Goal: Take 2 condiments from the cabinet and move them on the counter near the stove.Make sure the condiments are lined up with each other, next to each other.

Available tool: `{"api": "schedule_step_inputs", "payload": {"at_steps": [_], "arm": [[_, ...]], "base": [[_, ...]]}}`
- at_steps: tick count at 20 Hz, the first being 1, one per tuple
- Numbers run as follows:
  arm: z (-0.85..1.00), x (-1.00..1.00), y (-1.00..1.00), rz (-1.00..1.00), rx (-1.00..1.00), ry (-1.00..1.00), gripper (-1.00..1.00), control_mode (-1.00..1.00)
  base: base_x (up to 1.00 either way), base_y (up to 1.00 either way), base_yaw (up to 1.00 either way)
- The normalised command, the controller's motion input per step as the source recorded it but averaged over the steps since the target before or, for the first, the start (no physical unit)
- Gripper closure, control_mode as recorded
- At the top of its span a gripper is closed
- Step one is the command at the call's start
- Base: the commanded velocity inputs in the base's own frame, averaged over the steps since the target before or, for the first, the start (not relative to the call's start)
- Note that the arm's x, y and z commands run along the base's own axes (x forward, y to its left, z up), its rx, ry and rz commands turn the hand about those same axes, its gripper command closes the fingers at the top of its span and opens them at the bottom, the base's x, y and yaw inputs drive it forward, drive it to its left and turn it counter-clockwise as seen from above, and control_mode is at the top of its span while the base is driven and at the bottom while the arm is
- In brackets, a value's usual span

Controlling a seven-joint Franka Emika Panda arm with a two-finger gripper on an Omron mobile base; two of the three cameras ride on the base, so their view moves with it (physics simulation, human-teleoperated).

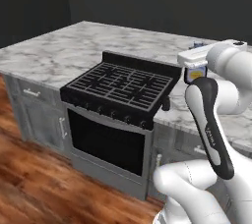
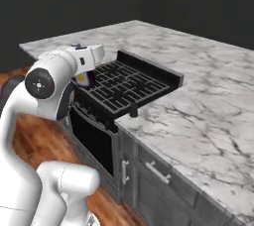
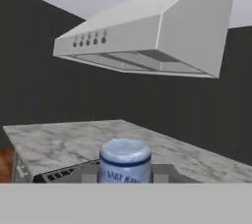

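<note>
Sauce bottle (image 3: pixel 125 161), blue cap and yellow label, sits upright in the gripper (image 1: pixel 196 70), long axis vertical, cap up. In the hand view it rises at 6 o'clock of the frame, right between the fingers, so the jaws are closed onto its body; fingertips themselves are hidden behind it. In the left base view the label peeks out just below the white hand, at about 3 o'clock from the stove (image 1: pixel 120 88), raised above the counter (image 1: pixel 59 56) rather than resting on it.

Small black shaker (image 1: pixel 166 103) stands on the counter touching or just beside the stove's right front corner, at roughly 7 o'clock from the held bottle and lower.

Judgement: next move is a lowering toward the marble beside that shaker. The bottle has to come down upright and land next to it, in line. Risk: tipping on release, or nudging the shaker.

Range hood (image 3: pixel 147 36) hangs at 12 o'clock, well apart.
</note>
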Motion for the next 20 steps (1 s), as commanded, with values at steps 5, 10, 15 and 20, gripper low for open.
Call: {"api": "schedule_step_inputs", "payload": {"at_steps": [5,10,15,20], "arm": [[0.0,0.0,0.0,0.0,0.0,0.0,1.0,1.0],[0.0,0.0,0.0,0.0,0.0,0.0,1.0,1.0],[0.0,0.0,0.0,0.0,0.0,0.0,1.0,1.0],[0.0,0.0,0.0,0.0,0.0,0.0,1.0,1.0]], "base": [[-0.06,0.12,-0.49],[-0.07,0.27,-0.42],[0.18,0.29,-0.38],[0.36,0.38,-0.31]]}}
